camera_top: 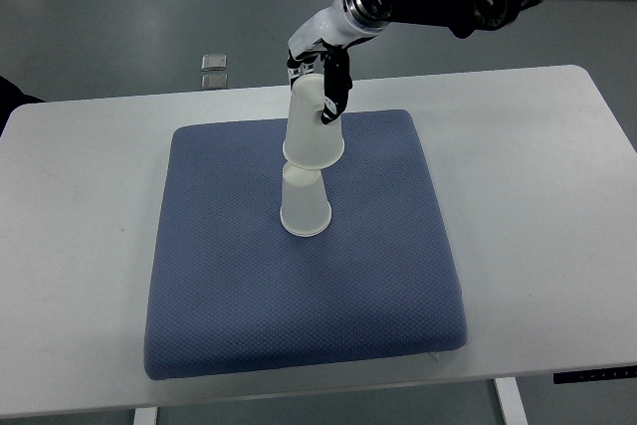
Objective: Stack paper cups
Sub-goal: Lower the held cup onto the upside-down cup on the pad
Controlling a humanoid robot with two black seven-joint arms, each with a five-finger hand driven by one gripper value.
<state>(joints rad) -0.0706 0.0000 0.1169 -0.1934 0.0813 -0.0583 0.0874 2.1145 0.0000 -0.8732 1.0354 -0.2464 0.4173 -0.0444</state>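
Pad [299, 316] front edge nearest you, lower cup [305, 208] upside down mid-pad, right hand [328, 87] pinching upper cup [313, 131] over it: keep it centred, lower straight, don't tip the base.

Bright, even overhead light, faint soft shadows, mild glare on the white table [537, 166], sharp focus.

I hold one white paper cup [312, 126] upside down over a second inverted white cup [304, 204], its rim overlapping that cup's base.
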